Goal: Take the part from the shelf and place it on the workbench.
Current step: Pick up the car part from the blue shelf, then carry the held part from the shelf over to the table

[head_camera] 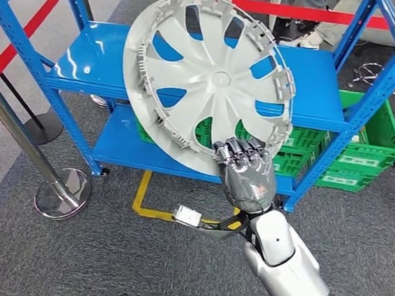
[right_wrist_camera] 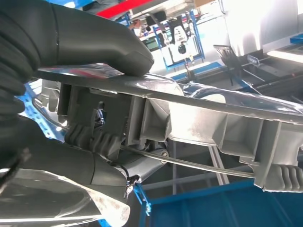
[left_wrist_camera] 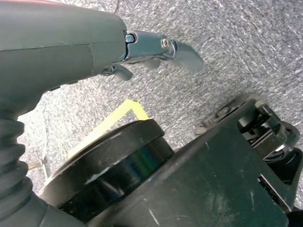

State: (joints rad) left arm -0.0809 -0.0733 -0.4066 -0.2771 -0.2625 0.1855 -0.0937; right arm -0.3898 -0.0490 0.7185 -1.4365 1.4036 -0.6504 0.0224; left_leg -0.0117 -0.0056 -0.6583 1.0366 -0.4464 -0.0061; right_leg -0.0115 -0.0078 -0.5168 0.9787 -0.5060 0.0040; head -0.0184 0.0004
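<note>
A large silver hubcap (head_camera: 207, 79) with curved spokes is lifted in front of the blue shelf (head_camera: 316, 96), its inner side with clips facing me. My right hand (head_camera: 247, 174) grips its lower rim, fingers curled over the edge. In the right wrist view the thumb (right_wrist_camera: 103, 42) presses on the rim (right_wrist_camera: 214, 101) from one side and the fingers (right_wrist_camera: 71, 165) clamp from the other. My left hand (left_wrist_camera: 107, 47) hangs over the grey carpet, fingers (left_wrist_camera: 178, 49) stretched out and holding nothing.
Green crates (head_camera: 364, 146) stand on the floor to the right of the shelf. A red barrier tape (head_camera: 314, 12) runs behind the shelf, and a chrome post with round base (head_camera: 62, 191) stands at the left. Yellow floor tape (head_camera: 146, 199) marks the carpet.
</note>
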